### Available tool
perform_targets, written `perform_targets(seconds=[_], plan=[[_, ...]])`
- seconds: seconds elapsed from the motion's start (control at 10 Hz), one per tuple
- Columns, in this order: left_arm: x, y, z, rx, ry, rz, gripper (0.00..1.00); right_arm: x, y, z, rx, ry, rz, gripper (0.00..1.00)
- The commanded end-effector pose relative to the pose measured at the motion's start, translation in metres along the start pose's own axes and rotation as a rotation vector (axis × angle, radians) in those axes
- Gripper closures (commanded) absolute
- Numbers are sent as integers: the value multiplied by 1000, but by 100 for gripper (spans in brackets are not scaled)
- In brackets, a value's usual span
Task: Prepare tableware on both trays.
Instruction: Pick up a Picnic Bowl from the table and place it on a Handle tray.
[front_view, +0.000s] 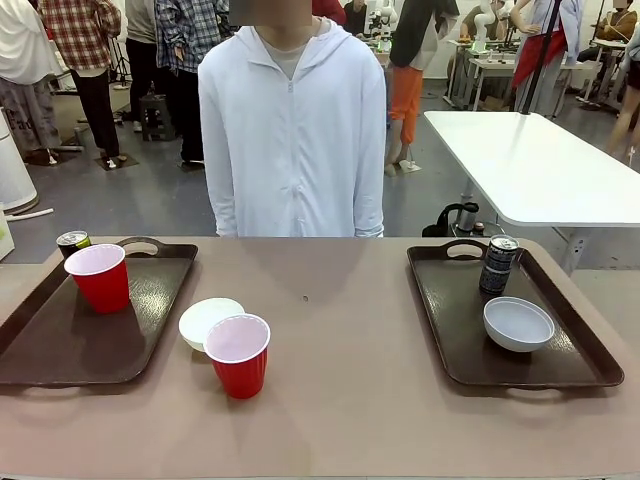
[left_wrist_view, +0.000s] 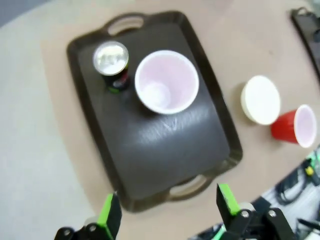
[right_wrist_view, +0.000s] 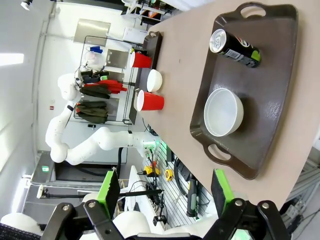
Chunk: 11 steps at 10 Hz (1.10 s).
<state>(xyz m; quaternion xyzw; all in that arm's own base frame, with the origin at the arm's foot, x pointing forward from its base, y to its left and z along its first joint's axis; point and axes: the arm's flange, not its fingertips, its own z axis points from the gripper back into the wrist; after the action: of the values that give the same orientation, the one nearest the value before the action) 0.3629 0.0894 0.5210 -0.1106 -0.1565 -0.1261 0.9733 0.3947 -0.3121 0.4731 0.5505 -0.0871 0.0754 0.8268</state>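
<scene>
So, with your left gripper (left_wrist_view: 169, 207) and right gripper (right_wrist_view: 165, 187) both spread wide and empty, you're likely mid-sorting: the white bowl (front_view: 208, 320) and loose red cup (front_view: 238, 355) sit just beside the left tray (front_view: 60, 350), so lift that bowl onto it next.

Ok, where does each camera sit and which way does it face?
Front: fixed on the robot's side, looking across the table at the standing person.
Left wrist: above the left tray, looking down; left gripper below, jaws open.
Right wrist: over the right tray, rolled sideways; right gripper, jaws open.
Shared: all show the loose red cup and loose bowl.
</scene>
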Motion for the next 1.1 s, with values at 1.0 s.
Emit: perform_targets(seconds=[1.0], plan=[[49,-112,-60,132,98,-12,0,-1,1,0,-2,-1,6,4]])
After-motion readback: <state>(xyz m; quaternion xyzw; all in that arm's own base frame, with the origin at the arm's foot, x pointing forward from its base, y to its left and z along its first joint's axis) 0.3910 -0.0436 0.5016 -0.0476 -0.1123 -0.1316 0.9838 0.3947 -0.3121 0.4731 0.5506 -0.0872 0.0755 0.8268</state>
